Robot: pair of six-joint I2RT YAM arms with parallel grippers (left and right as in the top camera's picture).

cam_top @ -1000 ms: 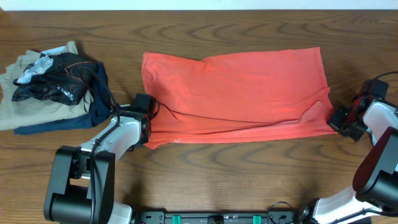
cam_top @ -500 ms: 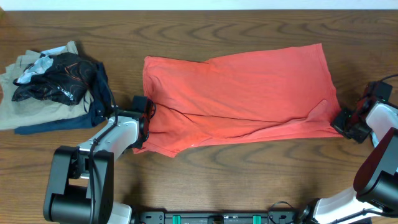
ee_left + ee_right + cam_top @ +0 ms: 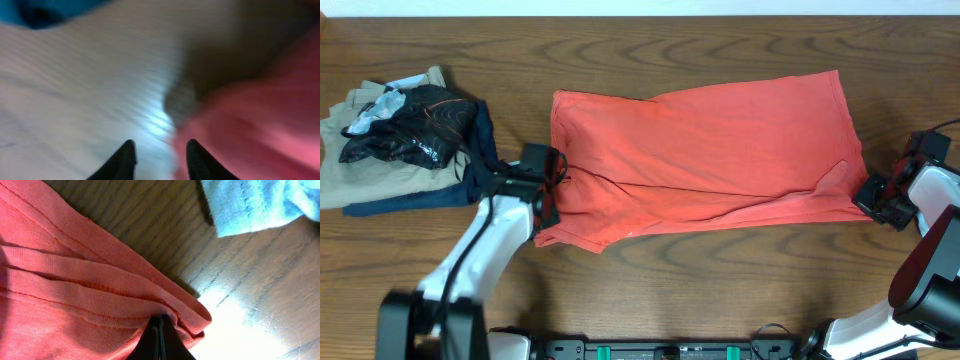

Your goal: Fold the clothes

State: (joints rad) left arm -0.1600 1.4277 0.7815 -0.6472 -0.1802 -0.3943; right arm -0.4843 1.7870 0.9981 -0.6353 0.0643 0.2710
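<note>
Overhead: coral-red fabric T-shirt (image 3: 710, 150) lies on the brown wood-grain table (image 3: 720, 285), centre to right. It is folded into a broad band that runs left to right. Upper edge roughly straight. Lower edge uneven, with a loose flap sagging at the lower left. No print or label shows from this side.

Left gripper (image 3: 548, 180): at the T-shirt's left edge, about halfway down it, just beside the cloth. Left wrist view is badly blurred. Two dark fingertips (image 3: 125, 160) stand apart, bare table visible in the gap between them (image 3: 161, 161). Red cloth (image 3: 260, 120) lies just to the right of the right-hand finger. Whether it touches that finger cannot be told. Jaws released, nothing gripped.

Right gripper (image 3: 868, 198): at the T-shirt's lower right corner. Wrist view is sharp: the two dark fingers (image 3: 161, 330) are pressed together on a hemmed fold of the red cloth (image 3: 75, 295), near its corner. Jaws clenched on the T-shirt. The pinched corner sits low, close to the table.

Other items: mixed heap of beige, navy and black garments (image 3: 400, 135) at the table's far left, well apart from the T-shirt's body, near the left arm. Pale blue knit cloth (image 3: 255, 202) lies on the table beyond the right gripper, apart from the red hem.
</note>
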